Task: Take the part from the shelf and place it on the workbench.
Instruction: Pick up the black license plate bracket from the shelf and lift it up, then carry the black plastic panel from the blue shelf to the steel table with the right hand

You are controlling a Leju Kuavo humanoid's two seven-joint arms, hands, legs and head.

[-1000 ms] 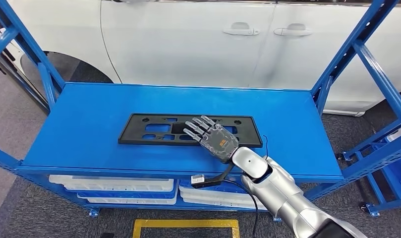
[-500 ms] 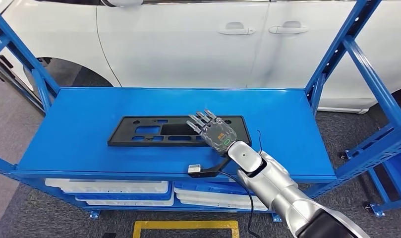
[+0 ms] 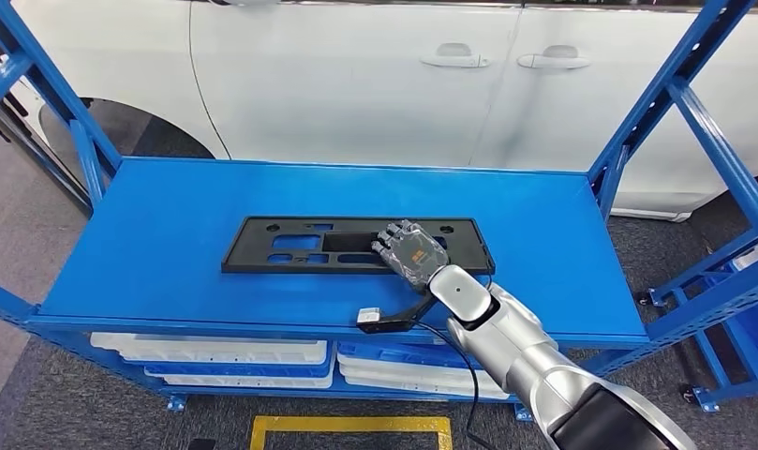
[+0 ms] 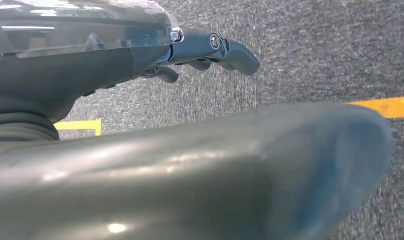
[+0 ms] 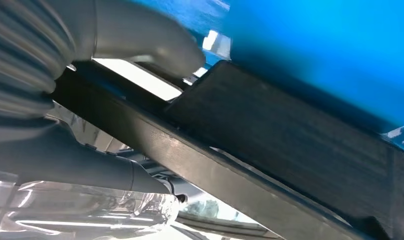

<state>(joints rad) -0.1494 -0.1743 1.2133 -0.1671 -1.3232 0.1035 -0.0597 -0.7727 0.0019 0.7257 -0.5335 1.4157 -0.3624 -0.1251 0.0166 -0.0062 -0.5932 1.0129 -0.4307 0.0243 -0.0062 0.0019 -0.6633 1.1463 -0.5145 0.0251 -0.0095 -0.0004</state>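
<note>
A long black plastic part (image 3: 290, 246) with several cutouts lies flat in the middle of the blue shelf (image 3: 169, 216). My right hand (image 3: 412, 253) sits on the part's right half, fingers curled down over it. In the right wrist view the grey thumb (image 5: 140, 45) presses one side of the part's rim (image 5: 299, 150) and the darker fingers lie on the other side, so the hand grips it. The part still rests on the shelf. My left hand (image 4: 90, 55) hangs over grey floor, its fingers (image 4: 229, 50) loosely extended with nothing in them.
A white car (image 3: 356, 75) stands right behind the shelf. Blue uprights (image 3: 679, 94) frame both ends. White trays (image 3: 215, 352) sit on the level below. My right wrist's camera, with its cable, shows over the shelf's front edge. Yellow floor marking (image 3: 351, 424) lies in front.
My right hand's fingers were spread flat above the part a second ago; they have now curled down and closed on it. The head view swayed slightly; the part has not moved.
</note>
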